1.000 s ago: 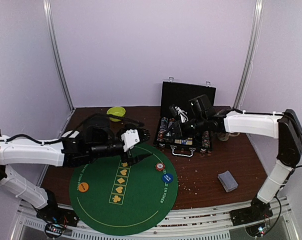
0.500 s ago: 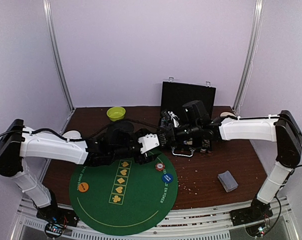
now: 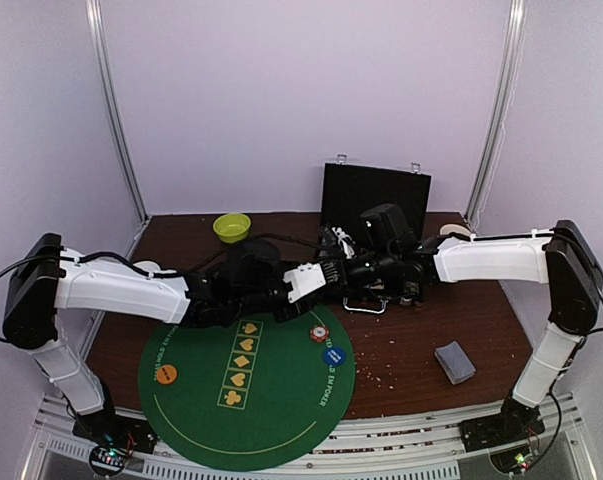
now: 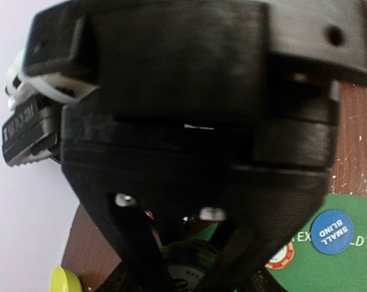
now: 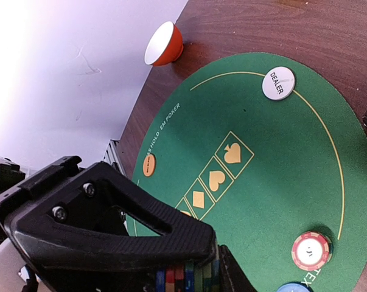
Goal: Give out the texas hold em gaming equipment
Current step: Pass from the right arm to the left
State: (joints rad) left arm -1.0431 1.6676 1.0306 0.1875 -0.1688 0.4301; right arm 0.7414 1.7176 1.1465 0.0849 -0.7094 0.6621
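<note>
My right gripper (image 3: 333,271) is shut on a stack of multicoloured poker chips (image 5: 186,281), held above the far edge of the green felt mat (image 3: 246,395). My left gripper (image 3: 319,279) has met it nose to nose. In the blurred left wrist view its fingers (image 4: 137,255) press on both sides of a green-and-white chip (image 4: 192,267) of that stack. On the mat lie a red-and-white chip (image 3: 319,333), a blue small-blind button (image 3: 332,355), an orange button (image 3: 168,373) and a white dealer button (image 5: 278,83). The grey-blue card deck (image 3: 454,362) lies on the wood at the right.
An open black case (image 3: 373,198) with rows of chips (image 3: 411,285) stands behind the grippers. A lime-green bowl (image 3: 232,227) sits at the back. An orange cup (image 5: 165,44) stands off the mat's left side. Crumbs dot the brown table (image 3: 411,345).
The left arm swung right and forward until its gripper met the right one, and its jaws narrowed around the chips. The right gripper shifted slightly left, still holding the stack.
</note>
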